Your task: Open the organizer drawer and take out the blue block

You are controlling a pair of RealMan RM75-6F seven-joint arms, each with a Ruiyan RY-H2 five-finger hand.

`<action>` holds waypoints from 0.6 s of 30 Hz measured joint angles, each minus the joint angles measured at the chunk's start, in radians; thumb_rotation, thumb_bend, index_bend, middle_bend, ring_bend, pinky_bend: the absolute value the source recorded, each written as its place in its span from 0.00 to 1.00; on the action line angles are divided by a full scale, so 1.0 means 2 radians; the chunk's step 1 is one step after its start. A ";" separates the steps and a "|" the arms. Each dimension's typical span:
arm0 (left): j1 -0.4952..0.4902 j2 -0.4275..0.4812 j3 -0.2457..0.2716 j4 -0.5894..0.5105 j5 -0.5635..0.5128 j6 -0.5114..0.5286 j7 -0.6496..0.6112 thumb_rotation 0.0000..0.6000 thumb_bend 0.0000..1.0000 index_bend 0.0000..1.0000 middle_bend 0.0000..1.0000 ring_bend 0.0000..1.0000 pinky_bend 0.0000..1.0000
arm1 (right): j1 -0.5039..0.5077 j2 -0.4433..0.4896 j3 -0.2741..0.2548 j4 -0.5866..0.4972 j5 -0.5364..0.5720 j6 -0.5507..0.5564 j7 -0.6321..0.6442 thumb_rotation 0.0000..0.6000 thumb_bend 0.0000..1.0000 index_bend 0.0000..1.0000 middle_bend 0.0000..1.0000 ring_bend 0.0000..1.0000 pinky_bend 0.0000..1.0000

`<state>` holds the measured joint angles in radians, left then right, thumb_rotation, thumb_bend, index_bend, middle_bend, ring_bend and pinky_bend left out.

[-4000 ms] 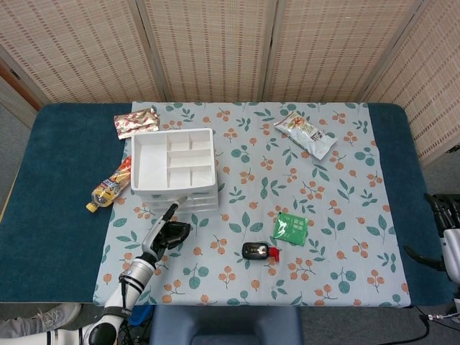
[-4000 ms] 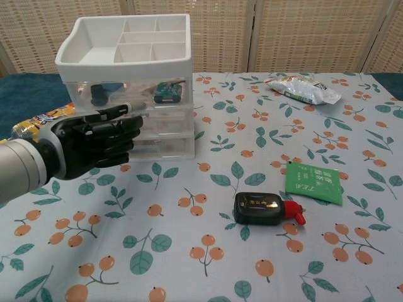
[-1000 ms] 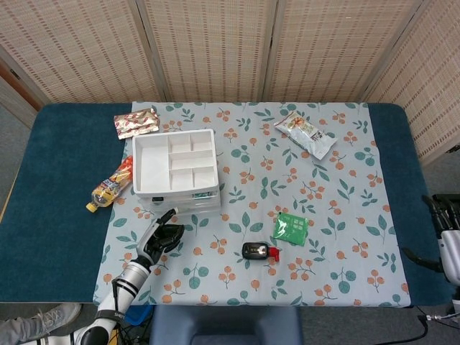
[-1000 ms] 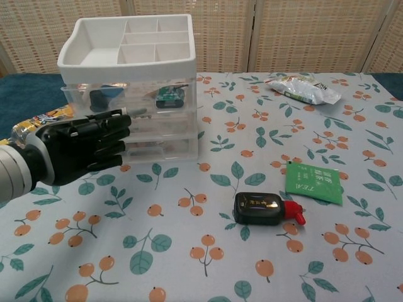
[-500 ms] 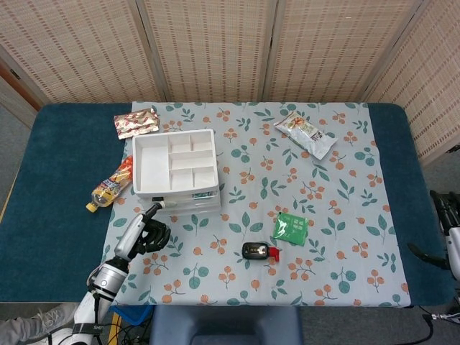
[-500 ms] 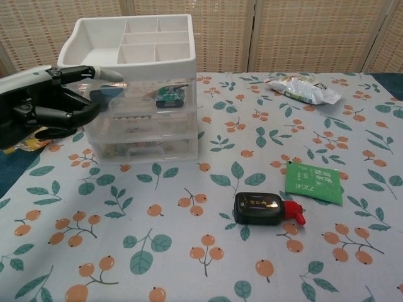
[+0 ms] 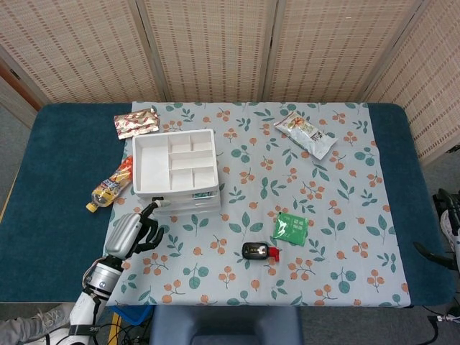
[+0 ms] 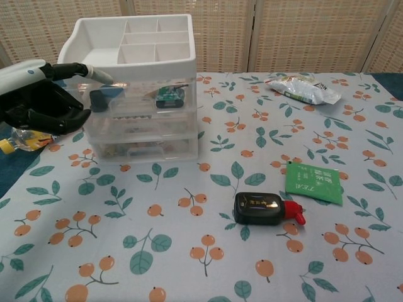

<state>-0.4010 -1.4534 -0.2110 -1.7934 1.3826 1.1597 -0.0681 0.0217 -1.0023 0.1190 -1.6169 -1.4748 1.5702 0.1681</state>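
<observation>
**Left hand pulls back from the organizer's front**

Since half a second ago, the left hand has slid further left of the organizer. From the head camera, its fingers curl loosely, holding nothing, one finger reaching the organizer's front left corner. The right hand is barely visible; I cannot tell its state.

From the chest camera, the blue block sits inside the top drawer, at its left.

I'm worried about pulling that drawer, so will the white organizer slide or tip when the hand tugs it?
The organizer looks like thin, light plastic on a smooth cloth, so it probably slides rather than staying put. It stands fairly tall with a tray on top, so a high pull from the left hand might tilt it forward.
</observation>
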 measured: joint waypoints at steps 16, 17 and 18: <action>-0.015 -0.021 -0.001 0.014 -0.038 0.018 0.054 1.00 0.49 0.22 0.86 0.90 1.00 | -0.003 -0.005 -0.002 0.008 0.004 -0.003 0.007 1.00 0.13 0.00 0.13 0.00 0.06; -0.016 -0.022 -0.001 0.015 -0.038 0.019 0.058 1.00 0.49 0.22 0.86 0.90 1.00 | -0.003 -0.005 -0.002 0.008 0.004 -0.003 0.007 1.00 0.13 0.00 0.13 0.00 0.06; -0.016 -0.023 0.000 0.016 -0.038 0.021 0.063 1.00 0.49 0.22 0.86 0.90 1.00 | -0.003 -0.005 -0.002 0.008 0.004 -0.003 0.006 1.00 0.13 0.00 0.13 0.00 0.06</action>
<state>-0.4339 -1.4990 -0.2114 -1.7618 1.3075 1.2025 0.0584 0.0160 -1.0130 0.1154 -1.6011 -1.4674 1.5650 0.1810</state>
